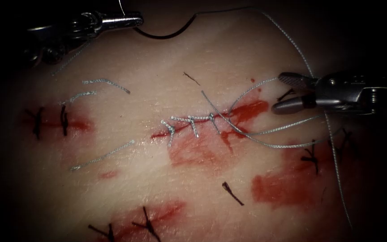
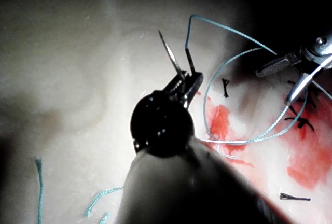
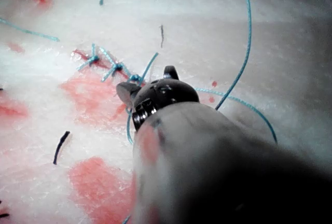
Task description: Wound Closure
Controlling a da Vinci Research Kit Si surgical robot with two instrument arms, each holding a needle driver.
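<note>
The tissue [image 1: 166,67] is a pale slab of pork belly, and its cut [image 1: 202,123] serves as the landmark. Red fluid [image 1: 198,152] stains the tissue along and below the cut, with a larger patch further right of it.

The left arm's tool [image 1: 128,19] sits well above and to the left of the cut, off the tissue surface. Its jaws are closed on the curved needle [image 1: 166,32], gripping it well away from the thread end of the curve. In the left wrist view the needle's point [image 2: 165,42] stands up free beyond the jaws; the needle is out of the tissue.

The right arm's tool [image 1: 287,93] hovers just right of the cut's right end. Its jaws stand parted, with the thread passing at their base; whether they grip anything cannot be told.

The thread [image 1: 292,42] runs from the needle across above the cut, down past the right tool, and loops back to the cut's right end. Three pale stitches [image 1: 193,123] cross the cut. Cut ends of thread [image 1: 106,154] lie loose well left of it.
</note>
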